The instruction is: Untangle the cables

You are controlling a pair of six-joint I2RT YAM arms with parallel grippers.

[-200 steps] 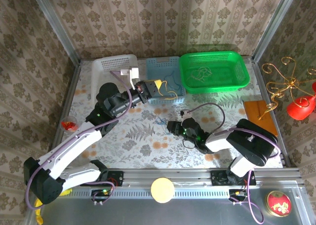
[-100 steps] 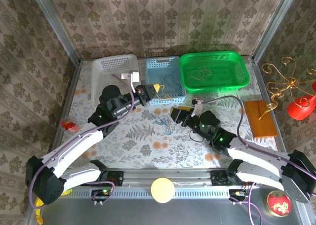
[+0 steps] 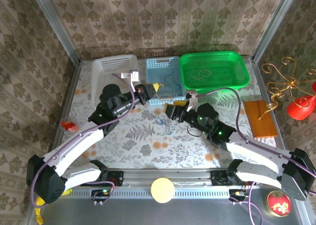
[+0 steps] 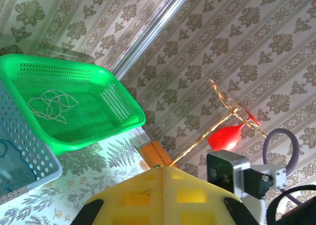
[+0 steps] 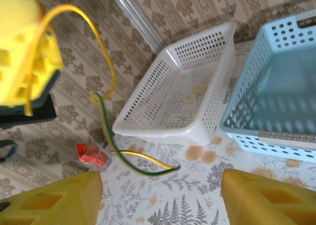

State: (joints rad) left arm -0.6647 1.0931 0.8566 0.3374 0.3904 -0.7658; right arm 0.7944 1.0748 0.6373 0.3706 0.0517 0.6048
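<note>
On the worktop (image 3: 143,146), seen from above, a small tangle of cables (image 3: 165,124) lies on the fern print near the middle, just in front of the blue basket (image 3: 160,63). The left tool (image 3: 157,88) hovers at that basket's near left corner, fingers together. The right tool (image 3: 173,109) sits just right of the tangle and a little beyond it, apart from the cables. A dark cable (image 3: 172,80) lies inside the blue basket. A pale cable (image 3: 200,75) lies in the green basket (image 3: 242,71) to its right. The white basket (image 3: 113,62) stands to its left.

From the left wrist, the left tool's yellow fingers (image 4: 133,198) meet along a thin seam with no gap. Beyond them the pale cable loops on the green basket's floor, the blue basket's corner shows at the left edge, and the right arm (image 4: 237,178) sits at lower right.

From the right wrist, the right tool's two fingers (image 5: 54,198) stand wide apart at the bottom corners, with nothing between them. At upper left the left tool grips a yellow cable (image 5: 106,42). It runs across the finger, arcs up and over, then drops to meet a green cable (image 5: 106,131). The green cable runs down toward the worktop and curls beside another yellow stretch, just in front of the white basket. A small cup (image 5: 91,156) with red contents stands nearby.
</note>
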